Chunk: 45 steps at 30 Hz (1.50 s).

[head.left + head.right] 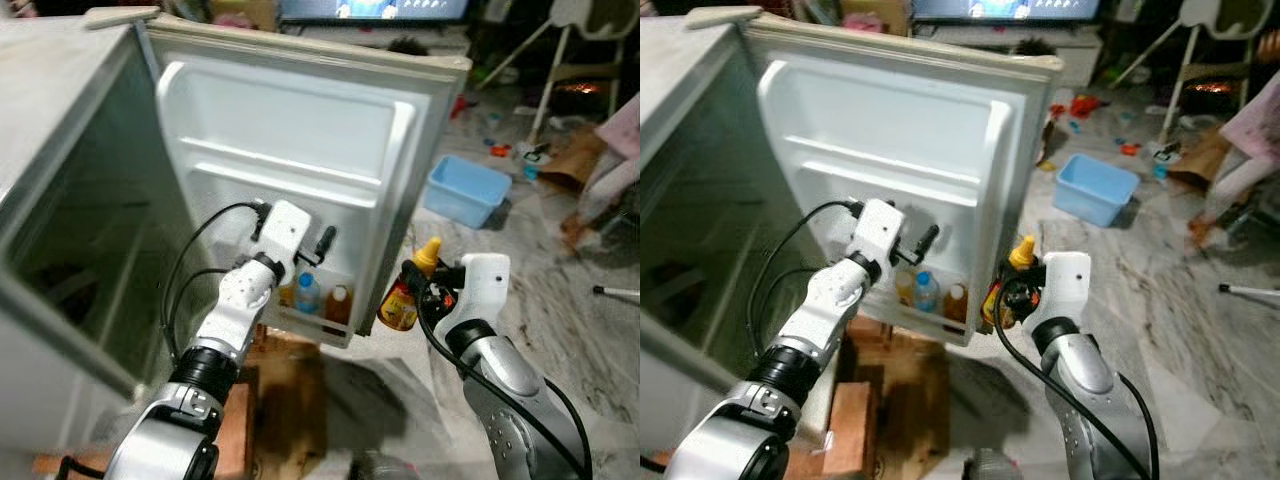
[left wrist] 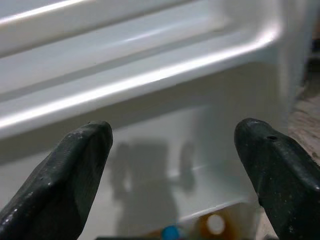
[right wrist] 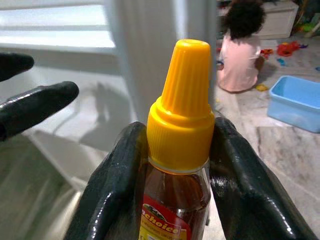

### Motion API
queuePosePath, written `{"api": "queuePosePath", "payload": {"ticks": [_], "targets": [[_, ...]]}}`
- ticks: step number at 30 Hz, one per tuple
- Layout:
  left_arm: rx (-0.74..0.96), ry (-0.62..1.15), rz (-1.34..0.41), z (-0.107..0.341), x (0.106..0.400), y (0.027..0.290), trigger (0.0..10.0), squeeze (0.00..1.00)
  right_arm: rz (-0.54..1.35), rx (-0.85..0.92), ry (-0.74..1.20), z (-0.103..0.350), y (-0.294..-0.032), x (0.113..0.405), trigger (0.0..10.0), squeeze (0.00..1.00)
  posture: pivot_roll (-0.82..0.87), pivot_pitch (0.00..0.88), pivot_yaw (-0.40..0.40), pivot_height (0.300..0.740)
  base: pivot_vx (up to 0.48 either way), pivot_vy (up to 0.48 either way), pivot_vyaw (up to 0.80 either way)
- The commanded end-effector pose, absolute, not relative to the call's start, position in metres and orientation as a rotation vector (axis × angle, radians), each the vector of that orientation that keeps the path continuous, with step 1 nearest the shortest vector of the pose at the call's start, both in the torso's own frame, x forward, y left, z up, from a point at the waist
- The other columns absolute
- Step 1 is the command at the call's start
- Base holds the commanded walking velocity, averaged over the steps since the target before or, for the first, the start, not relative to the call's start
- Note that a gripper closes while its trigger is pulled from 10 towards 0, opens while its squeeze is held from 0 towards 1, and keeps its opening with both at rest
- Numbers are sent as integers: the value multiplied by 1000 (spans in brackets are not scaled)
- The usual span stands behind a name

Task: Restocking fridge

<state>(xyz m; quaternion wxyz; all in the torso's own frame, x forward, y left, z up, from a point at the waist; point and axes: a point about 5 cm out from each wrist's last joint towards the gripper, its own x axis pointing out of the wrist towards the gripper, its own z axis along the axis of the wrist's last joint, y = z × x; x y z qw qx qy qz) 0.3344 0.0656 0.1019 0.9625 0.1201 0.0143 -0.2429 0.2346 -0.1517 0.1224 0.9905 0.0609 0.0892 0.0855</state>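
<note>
The small fridge's white door (image 1: 300, 130) stands wide open. Its bottom door shelf (image 1: 315, 328) holds a blue-capped bottle (image 1: 308, 293) and an amber bottle (image 1: 339, 303). My left gripper (image 1: 312, 256) hovers open just above those bottles, inside the door, with nothing between its fingers (image 2: 75, 165). My right gripper (image 1: 420, 287) is shut on a sauce bottle (image 3: 180, 125) with a yellow cap and a red label. It holds the bottle upright just outside the door's free edge, level with the bottom shelf.
The fridge body (image 1: 80, 200) is at the left, its inside dark. Wooden boards (image 1: 290, 370) lie under the door. A blue bin (image 1: 466, 190) and scattered toys sit on the marble floor behind. A person in pink (image 3: 242, 45) sits on the floor beyond.
</note>
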Motion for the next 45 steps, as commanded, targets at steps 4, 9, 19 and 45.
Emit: {"api": "queuePosePath", "payload": {"ticks": [4, 9, 19, 45], "targets": [[270, 43, -478, 101, 335, 66, 10000, 0, 150, 109, 145, 129, -156, 235, 10000, 0, -44, 0, -4, 740, 453, 0, 0], [283, 62, -452, 97, 334, 69, 10000, 0, 135, 108, 147, 129, -159, 238, 10000, 0, -42, 0, -3, 740, 328, -343, 0], [305, 91, -414, 90, 329, 74, 10000, 0, 120, 93, 135, 131, -163, 246, 10000, 0, -33, 0, -9, 740, 56, -438, 0], [268, 125, -231, 89, 329, 97, 10000, 0, 219, 70, 113, 134, -154, 251, 10000, 0, -28, 0, -8, 740, 0, -313, 597]]}}
